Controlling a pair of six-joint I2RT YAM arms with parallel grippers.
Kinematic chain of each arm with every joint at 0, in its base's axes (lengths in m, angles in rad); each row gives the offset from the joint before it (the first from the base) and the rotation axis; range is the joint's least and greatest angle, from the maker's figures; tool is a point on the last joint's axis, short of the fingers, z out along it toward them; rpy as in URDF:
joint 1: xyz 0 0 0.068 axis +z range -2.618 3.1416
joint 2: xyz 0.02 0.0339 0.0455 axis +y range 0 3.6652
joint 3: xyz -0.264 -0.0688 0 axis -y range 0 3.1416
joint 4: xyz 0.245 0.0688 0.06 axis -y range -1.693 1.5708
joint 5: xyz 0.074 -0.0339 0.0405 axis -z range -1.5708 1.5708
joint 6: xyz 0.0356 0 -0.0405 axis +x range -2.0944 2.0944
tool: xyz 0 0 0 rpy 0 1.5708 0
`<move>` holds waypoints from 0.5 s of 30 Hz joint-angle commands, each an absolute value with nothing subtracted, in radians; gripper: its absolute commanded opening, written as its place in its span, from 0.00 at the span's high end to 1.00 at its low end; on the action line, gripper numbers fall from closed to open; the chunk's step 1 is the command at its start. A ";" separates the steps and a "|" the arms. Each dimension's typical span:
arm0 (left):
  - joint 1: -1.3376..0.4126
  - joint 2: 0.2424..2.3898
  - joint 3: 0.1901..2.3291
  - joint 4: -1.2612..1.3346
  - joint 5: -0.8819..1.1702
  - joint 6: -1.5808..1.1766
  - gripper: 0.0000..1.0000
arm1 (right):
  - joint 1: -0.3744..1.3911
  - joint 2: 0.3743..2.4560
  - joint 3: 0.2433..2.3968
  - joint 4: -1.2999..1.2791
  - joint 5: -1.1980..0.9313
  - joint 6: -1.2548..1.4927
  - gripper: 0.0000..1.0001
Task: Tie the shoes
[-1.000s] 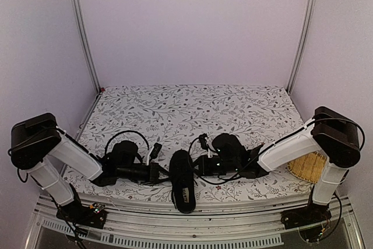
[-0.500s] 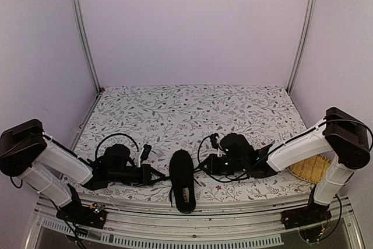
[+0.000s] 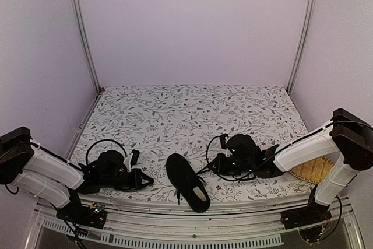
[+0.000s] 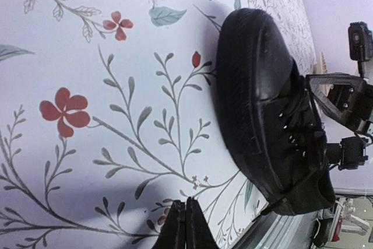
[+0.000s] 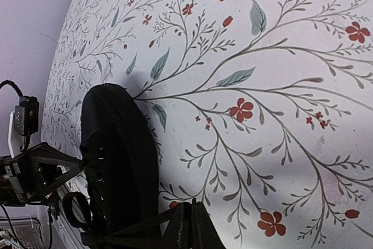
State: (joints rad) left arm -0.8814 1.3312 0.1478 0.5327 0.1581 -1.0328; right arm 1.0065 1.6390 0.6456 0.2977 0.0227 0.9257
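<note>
1. The right tool had its fingers pressed together on a thin black lace. The lace ran from the fingertips back to the shoe.
2. The left tool was pressed shut as well. Its wrist view showed no lace between the fingers, so whether it pinched anything could not be told.
3. Both tools lay low over the tabletop. The left one was to the left of the shoe and apart from it. The right one was near the shoe's right side, joined to it only by the lace.
4. The shoe sat between them, skewed, with its toe turned to the far left. Its heel and its open top with the pale label were turned to the near right.
5. The step looked like drawing the lace out sideways to tighten it. Done well, the right tool would pull straight away from the shoe, low and slowly, taking up slack without dragging the light shoe along.
6. That pull needed an equal one from the shoe's left side. If the left tool held nothing, it was better to take the other lace end first, or the shoe would likely swing further.
7. So thin a lace could slip, so the pinch had to stay firm and the pull end once the lace was taut.
</note>
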 commanded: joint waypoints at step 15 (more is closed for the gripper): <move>-0.829 1.171 0.275 0.395 0.218 -0.776 0.23 | 0.970 1.489 0.680 0.251 0.001 0.730 0.12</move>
State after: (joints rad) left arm -0.8688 1.2095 0.2367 0.4950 0.2142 -0.8700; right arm 0.9916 1.5490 0.6518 0.3214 -0.0296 0.7837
